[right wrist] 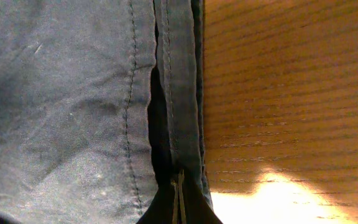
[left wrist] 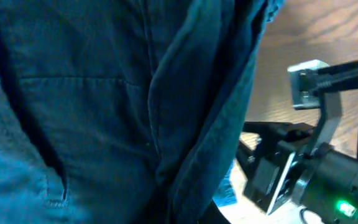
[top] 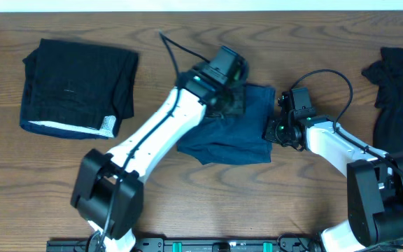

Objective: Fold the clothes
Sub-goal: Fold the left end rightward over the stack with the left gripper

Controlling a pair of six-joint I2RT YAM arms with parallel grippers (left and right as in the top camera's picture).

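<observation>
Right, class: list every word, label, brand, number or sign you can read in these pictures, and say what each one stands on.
There is no readable text in any view.
navy cloth: only seams and stitching, no print.
folded black garment: a pale patch at its white edge, too small to tell whether it is a label.

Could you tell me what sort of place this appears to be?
Probably a robotics lab workstation: a wooden table, two white-and-black arms over a navy cloth, and a folded black garment set aside.
</observation>
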